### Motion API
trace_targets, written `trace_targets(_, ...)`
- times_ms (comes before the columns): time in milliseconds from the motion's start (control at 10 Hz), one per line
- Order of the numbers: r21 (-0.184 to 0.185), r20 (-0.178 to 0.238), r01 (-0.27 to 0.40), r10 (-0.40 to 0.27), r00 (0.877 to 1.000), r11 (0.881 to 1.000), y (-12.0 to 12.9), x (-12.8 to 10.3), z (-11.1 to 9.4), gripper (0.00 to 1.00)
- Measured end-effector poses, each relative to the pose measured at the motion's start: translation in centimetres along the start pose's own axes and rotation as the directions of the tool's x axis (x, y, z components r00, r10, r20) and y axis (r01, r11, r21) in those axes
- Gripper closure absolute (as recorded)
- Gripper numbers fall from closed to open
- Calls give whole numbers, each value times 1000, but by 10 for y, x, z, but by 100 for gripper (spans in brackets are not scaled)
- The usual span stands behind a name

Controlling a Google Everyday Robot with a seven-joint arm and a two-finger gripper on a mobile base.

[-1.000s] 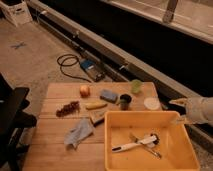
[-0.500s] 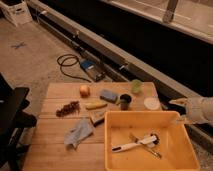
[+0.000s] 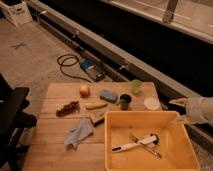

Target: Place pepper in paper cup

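Note:
The pepper (image 3: 136,86), a small pale-green lump, sits at the back edge of the wooden table (image 3: 55,145), near its right corner. The paper cup (image 3: 151,103), a pale white disc, stands to its right and a little nearer, beside a dark cup (image 3: 125,101). My gripper (image 3: 175,111) comes in from the right edge, just right of the paper cup and above the yellow bin's far right corner. Its two fingers stand apart with nothing between them. It is apart from the pepper.
A yellow bin (image 3: 113,145) with white utensils (image 3: 135,145) fills the table's front right. An orange-red fruit (image 3: 85,90), yellow fruit (image 3: 95,105), blue sponge (image 3: 108,95), dark cluster (image 3: 68,108) and grey-blue cloth (image 3: 79,132) lie on the table. A black chair (image 3: 12,115) stands at the left.

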Motion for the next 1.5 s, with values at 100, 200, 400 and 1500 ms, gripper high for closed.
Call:
trace_targets(100, -1, -2, 2, -2, 1000, 1000, 1, 0, 0, 41)
trace_targets(200, -7, -14, 14, -14, 1000, 1000, 0, 0, 1, 41)
trace_targets(400, -50, -31, 84, -86, 996, 995, -9, -16, 11, 41)
trace_targets(1500, -69, -76, 328, -333, 940, 942, -76, -93, 76, 41)
